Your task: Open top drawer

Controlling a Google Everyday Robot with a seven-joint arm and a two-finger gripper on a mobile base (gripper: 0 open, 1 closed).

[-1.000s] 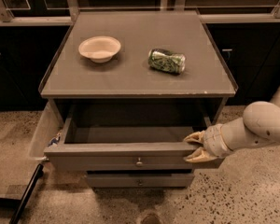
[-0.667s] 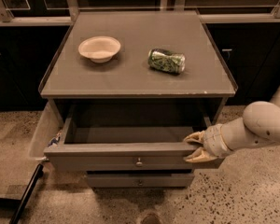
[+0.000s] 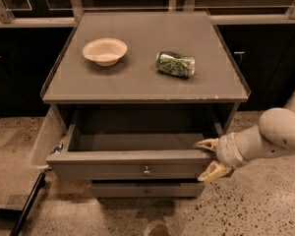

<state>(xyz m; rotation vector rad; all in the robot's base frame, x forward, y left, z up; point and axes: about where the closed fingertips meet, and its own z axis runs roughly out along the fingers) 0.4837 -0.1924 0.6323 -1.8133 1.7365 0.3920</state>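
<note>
Camera view, gripper [image 3: 201, 161] at top drawer [image 3: 113, 170], right corner

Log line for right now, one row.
large grey top drawer: pulled out | claw: at drawer front's right end | on cabinet top: round white bowl, crushed green can

Dim warm light (gripper [image 3: 199, 160] lit, lower rt).

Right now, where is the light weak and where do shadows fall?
Camera view: warm, dim light; deep shadow inside the top drawer; soft shadows under the bowl and the can; the gripper, at the drawer's right front corner, is well lit.
</note>
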